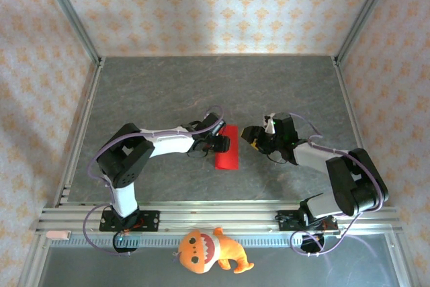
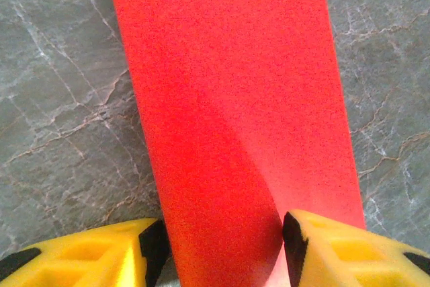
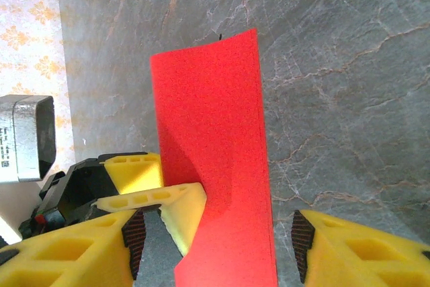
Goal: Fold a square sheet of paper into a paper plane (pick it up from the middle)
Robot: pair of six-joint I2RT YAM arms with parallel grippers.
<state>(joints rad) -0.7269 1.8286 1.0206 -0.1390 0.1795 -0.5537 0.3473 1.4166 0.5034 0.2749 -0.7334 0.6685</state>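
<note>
Top view: the folded square sheet of paper (image 1: 230,158) lies mid-table (image 1: 168,85), with the left gripper (image 1: 221,144) at its edge and the right gripper (image 1: 248,133) just apart.
Left wrist: half-spread fingers (image 2: 87,255) straddle a lifted flap, probably steadying it for creasing.
Right wrist: fingers (image 3: 363,255) are wide and empty, waiting beside the sheet.

1. An orange plush toy (image 1: 209,250) with white teeth is noted at the near edge, centre.
2. A grey marbled table (image 1: 168,92) is recorded.
3. Patterned walls (image 1: 215,5) are observed far, left and right.
4. An aluminium rail (image 1: 222,218) is noted along the near side.
</note>
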